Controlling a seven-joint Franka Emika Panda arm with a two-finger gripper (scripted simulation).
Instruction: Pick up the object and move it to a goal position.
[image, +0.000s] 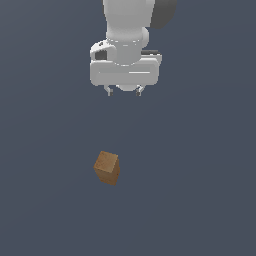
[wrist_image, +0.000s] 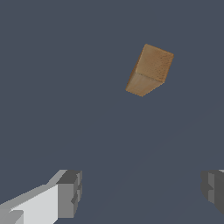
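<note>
A small brown wood-textured cube (image: 107, 168) lies on the dark grey surface, turned at an angle. My white gripper (image: 124, 92) hangs above and behind it, apart from it, with its two short fingers open and nothing between them. In the wrist view the cube (wrist_image: 149, 70) lies well ahead of the open gripper (wrist_image: 142, 192), and one grey fingertip (wrist_image: 70, 193) shows at each side with a wide gap between.
A plain dark grey surface (image: 200, 190) spreads all around the cube. No other objects or edges show. No goal marker shows in either view.
</note>
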